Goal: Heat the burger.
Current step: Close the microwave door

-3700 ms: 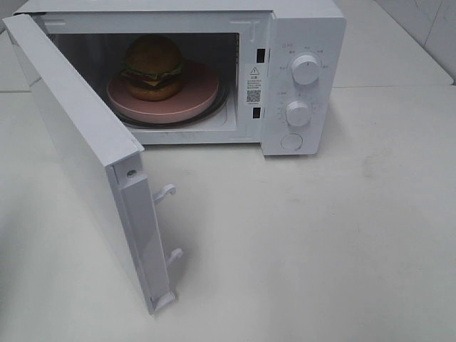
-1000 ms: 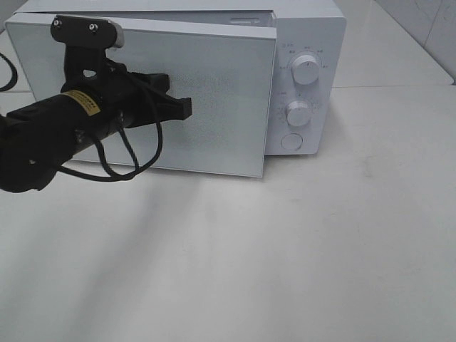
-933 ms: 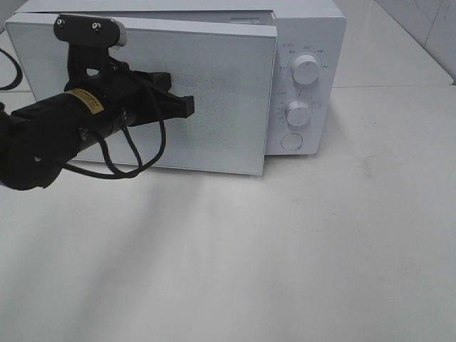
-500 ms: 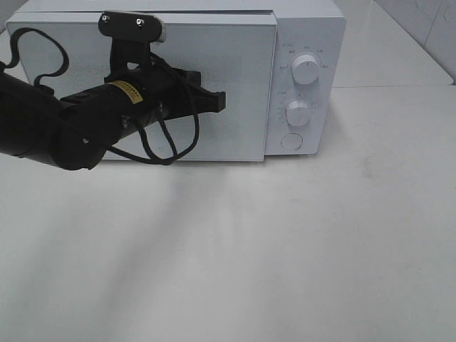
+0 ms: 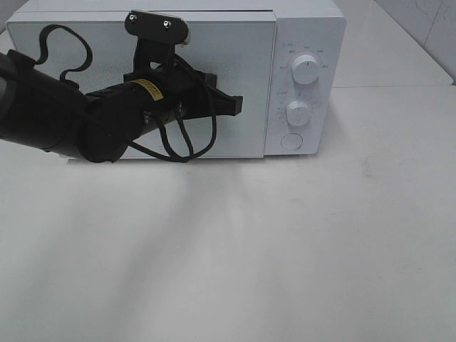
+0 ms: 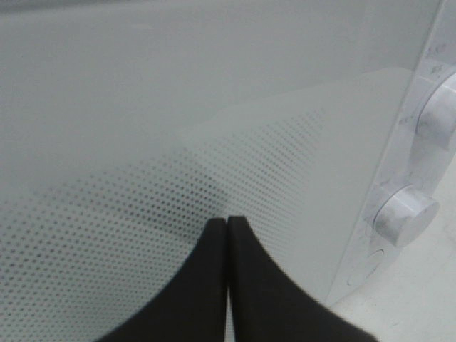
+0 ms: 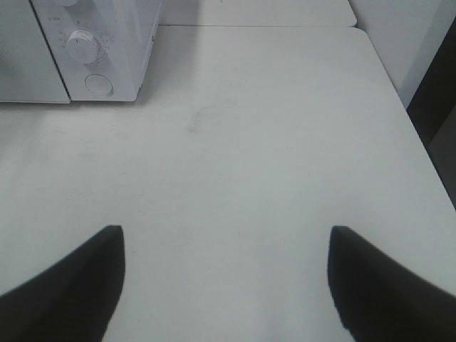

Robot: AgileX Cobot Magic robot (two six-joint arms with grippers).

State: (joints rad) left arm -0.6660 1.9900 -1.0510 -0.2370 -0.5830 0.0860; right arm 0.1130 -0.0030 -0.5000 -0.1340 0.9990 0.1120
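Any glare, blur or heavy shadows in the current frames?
Exterior high: even light; the arm throws a soft shadow on the table. Left wrist: pale reflection across the microwave door, knobs out of focus, left fingers solid black. Right wrist: right fingers dark and soft-edged, table sharp.

Black arm (image 5: 50, 117), black fingers (image 6: 199, 299), yellow label (image 5: 146, 87)

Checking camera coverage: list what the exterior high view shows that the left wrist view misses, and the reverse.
Only exterior high: the front part of the black left arm, the white microwave's top, the pale table. Only left wrist: the door's dotted mesh clearly, and that the left gripper is shut. Both: the closed white microwave door, its two round white dials.
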